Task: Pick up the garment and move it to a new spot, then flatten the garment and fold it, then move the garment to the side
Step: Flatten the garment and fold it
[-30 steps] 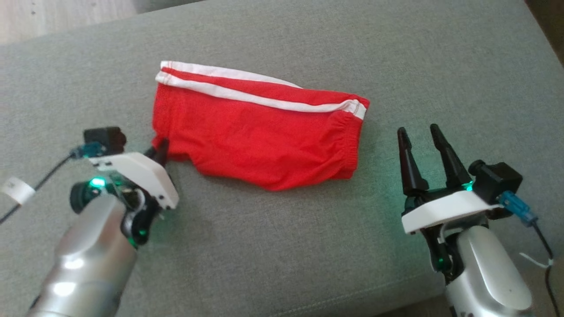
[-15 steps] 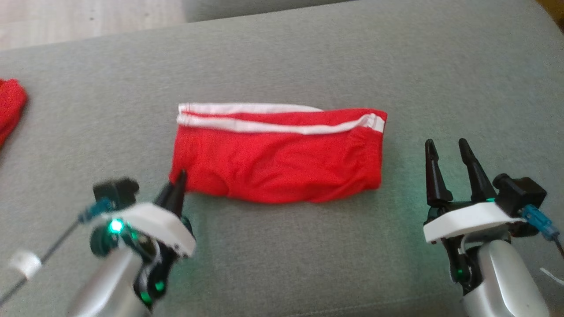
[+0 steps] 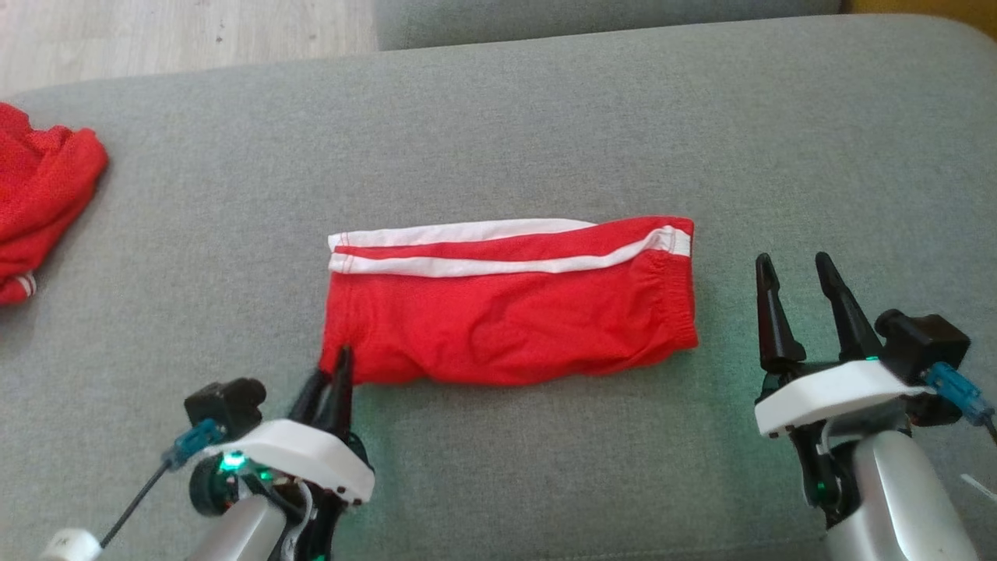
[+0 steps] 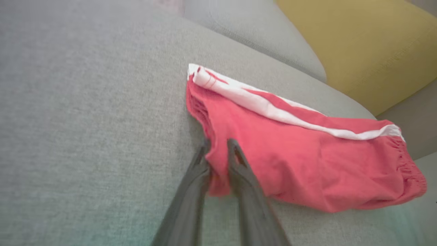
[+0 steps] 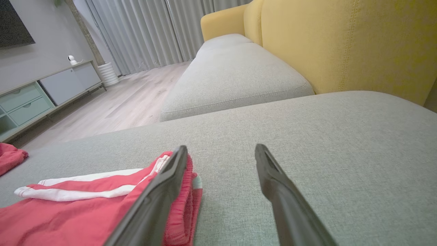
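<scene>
So the left gripper (image 4: 218,145) is sitting right on the near-left corner of the garment (image 3: 506,312), the red shorts with the white stripes. A second ago its fingers looked pressed into a single dark tip. Now they're a little apart, with a bit of red cloth between them. You can't really tell from this whether it's pinching that corner or letting it slip. Since it's letting go, the guess would be that the fold is done and the shorts have been put down.

The shorts lie flat in a tidy doubled-over rectangle in the middle of the grey sofa cushion (image 3: 545,117), stripes along the far edge and waistband on the right. That looks like the flatten-and-fold part is basically finished, with only the move to the side left.

The right gripper (image 3: 794,265) hangs just off the waistband end with its fingers spread wide and nothing in them, same as before.

The other difference is that the head camera has swung. The shorts looked tilted earlier and now sit square, and more of the sofa's left end is in frame, including another red cloth (image 3: 43,187) bunched up well away from the shorts.
</scene>
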Controlling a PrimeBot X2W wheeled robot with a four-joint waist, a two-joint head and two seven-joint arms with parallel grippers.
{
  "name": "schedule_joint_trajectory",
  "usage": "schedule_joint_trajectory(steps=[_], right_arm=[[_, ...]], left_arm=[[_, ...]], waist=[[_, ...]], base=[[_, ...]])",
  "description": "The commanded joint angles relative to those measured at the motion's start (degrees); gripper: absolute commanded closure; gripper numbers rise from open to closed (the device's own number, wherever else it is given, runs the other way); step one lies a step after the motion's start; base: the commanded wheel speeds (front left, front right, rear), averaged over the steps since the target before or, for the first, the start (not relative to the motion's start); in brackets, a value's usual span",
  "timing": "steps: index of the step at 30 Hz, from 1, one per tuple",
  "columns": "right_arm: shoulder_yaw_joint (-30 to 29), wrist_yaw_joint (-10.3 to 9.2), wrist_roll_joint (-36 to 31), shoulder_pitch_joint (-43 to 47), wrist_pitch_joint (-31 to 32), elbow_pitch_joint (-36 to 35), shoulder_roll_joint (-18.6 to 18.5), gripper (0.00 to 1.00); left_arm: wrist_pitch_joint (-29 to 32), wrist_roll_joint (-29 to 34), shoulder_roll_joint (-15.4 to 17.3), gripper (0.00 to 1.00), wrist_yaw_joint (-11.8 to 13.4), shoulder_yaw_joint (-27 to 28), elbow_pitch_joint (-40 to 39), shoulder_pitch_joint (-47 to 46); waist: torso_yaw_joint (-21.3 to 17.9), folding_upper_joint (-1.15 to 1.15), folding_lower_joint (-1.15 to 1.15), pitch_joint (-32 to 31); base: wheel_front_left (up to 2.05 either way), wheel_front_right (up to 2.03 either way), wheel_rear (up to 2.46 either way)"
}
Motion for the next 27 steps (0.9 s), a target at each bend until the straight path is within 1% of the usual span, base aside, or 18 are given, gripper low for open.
schedule_joint_trajectory(steps=[1,9,16,23,27], right_arm=[[1.0,0.37,-0.4,-0.4,0.1,-2.1,-0.1,0.0],[-0.1,0.37,-0.9,0.3,1.0,-1.9,-0.1,0.0],[0.4,0.37,-0.7,-1.0,5.4,-0.8,-0.1,0.0],[1.8,0.37,-0.5,-5.2,11.4,5.6,-0.1,0.0],[-0.1,0.37,-2.2,-6.7,13.6,10.9,-0.1,0.0]], left_arm=[[-1.3,1.0,1.1,0.0,0.4,2.3,-1.9,-1.7],[-8.7,8.0,2.9,0.0,2.5,2.2,-3.8,-3.8],[-11.2,10.4,2.2,0.0,4.5,3.3,-6.0,-2.7],[-11.8,10.7,1.2,0.0,5.1,4.6,-7.0,0.0],[-12.0,10.9,0.6,0.0,5.0,5.2,-7.2,1.0]], waist=[[0.0,0.0,0.0,-0.1],[0.8,0.0,0.0,-1.9],[3.1,0.0,0.0,-3.0],[6.7,0.0,0.0,-2.6],[8.9,0.0,0.0,-2.3]], base=[[0.0,0.0,0.0],[0.0,0.0,0.0],[0.0,0.0,0.0],[0.0,0.0,0.0],[0.0,0.0,0.0]])
